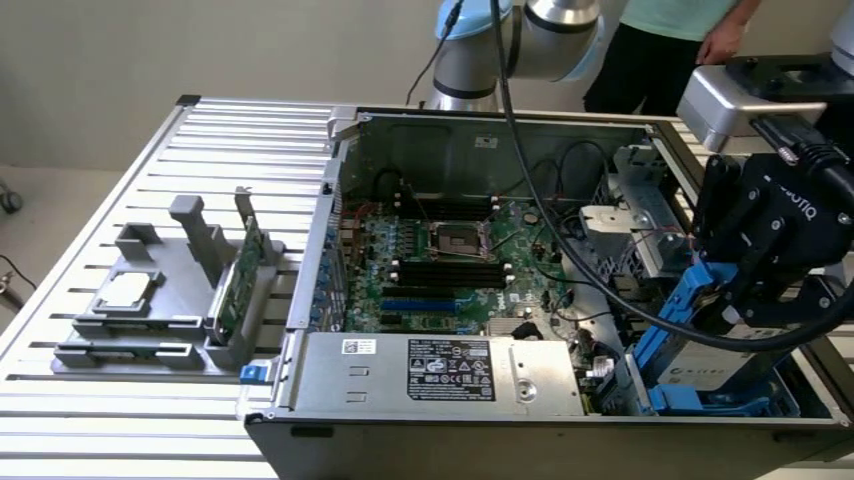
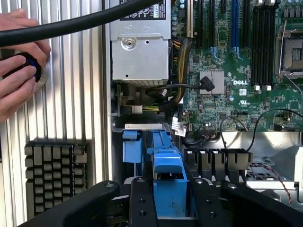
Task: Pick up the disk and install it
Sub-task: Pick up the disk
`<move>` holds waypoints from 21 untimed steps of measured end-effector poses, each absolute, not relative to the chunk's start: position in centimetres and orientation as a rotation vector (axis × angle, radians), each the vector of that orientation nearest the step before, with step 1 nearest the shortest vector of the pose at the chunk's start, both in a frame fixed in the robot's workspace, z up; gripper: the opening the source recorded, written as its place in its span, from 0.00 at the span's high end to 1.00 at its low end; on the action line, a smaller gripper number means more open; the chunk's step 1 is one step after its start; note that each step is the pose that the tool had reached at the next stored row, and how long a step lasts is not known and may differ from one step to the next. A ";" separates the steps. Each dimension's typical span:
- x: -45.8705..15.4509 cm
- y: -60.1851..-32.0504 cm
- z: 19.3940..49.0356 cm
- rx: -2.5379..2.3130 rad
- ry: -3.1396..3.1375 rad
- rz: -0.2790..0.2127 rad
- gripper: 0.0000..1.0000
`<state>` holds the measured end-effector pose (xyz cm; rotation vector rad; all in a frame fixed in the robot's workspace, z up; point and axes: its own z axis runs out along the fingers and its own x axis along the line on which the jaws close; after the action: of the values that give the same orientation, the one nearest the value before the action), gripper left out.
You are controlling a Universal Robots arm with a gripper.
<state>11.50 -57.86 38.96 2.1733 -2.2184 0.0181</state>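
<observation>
Beside the Dell-marked motherboard (image 2: 227, 61), the gripper (image 2: 173, 196) is clamped on the blue-framed disk (image 2: 166, 158).

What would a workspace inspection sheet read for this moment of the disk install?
Surface: slatted metal table carrying an open computer case.
Job's things: the disk, in its blue carrier, held tilted over the case's corner bay at the exterior view's right; not seated.
Clutter: grey fixture holding a silver chip and an upright green card; black keyboard on the slats beside the case.
Grippers: gripper shut on the disk, a finger on either side of the carrier.
Cables: thick black cable hanging from the arm across the open case.
Surroundings: a person behind the table; a hand over the slats holding a small dark object.
</observation>
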 end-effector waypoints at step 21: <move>11.5 -58.5 37.1 2.172 -2.219 0.017 0.68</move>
<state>11.50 -58.49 37.10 2.1723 -2.2188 0.0174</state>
